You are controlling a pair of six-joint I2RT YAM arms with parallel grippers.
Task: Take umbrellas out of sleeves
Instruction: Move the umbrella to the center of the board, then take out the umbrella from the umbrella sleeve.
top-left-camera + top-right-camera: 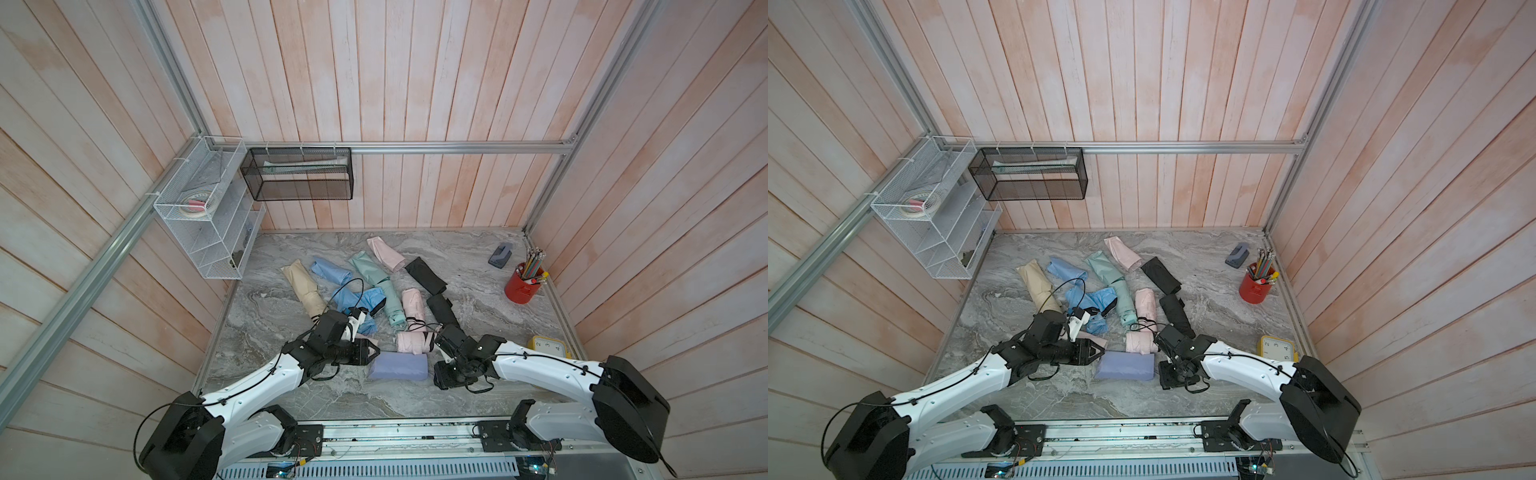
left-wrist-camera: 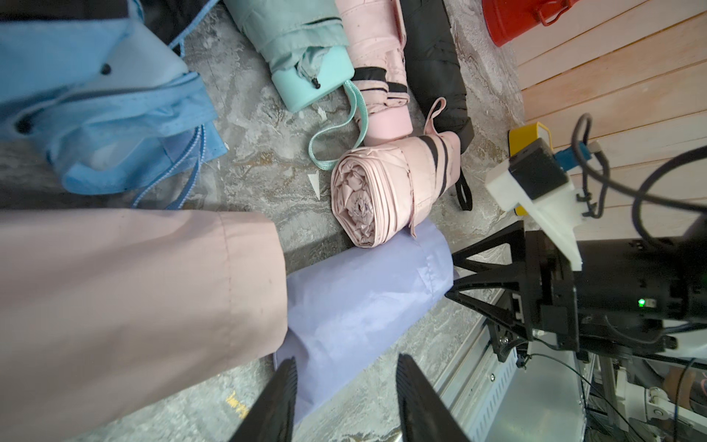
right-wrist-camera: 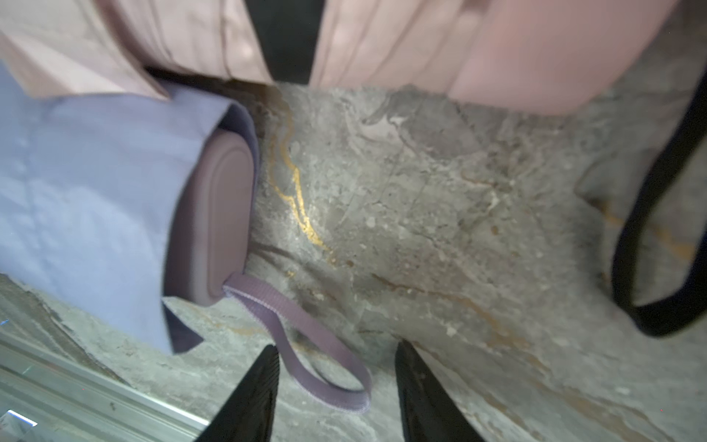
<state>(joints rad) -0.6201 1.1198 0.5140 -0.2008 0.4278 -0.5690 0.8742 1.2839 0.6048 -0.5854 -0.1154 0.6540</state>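
A lavender sleeve (image 1: 398, 365) (image 1: 1125, 365) lies at the table's front with its umbrella inside. In the right wrist view the umbrella's lavender handle (image 3: 214, 214) pokes out of the sleeve's mouth (image 3: 95, 191). My left gripper (image 1: 377, 352) (image 2: 346, 369) is part shut at the sleeve's closed end, and the fabric (image 2: 344, 306) reaches between its fingers. My right gripper (image 1: 436, 375) (image 3: 336, 354) is open at the other end, with the lavender wrist cord (image 3: 325, 367) looped loosely between its fingers. A pink umbrella (image 1: 411, 341) (image 2: 382, 191) touches the sleeve's far side. An empty pink sleeve (image 2: 134, 298) lies by my left gripper.
Beige (image 1: 303, 286), blue (image 1: 353, 301), mint (image 1: 386, 299), pink (image 1: 413, 305) and black (image 1: 442, 309) umbrellas and loose sleeves crowd mid-table. A red pencil cup (image 1: 521, 286), grey hole punch (image 1: 500, 254) and yellow clock (image 1: 548, 345) sit at right. A wire rack (image 1: 208, 208) hangs at left.
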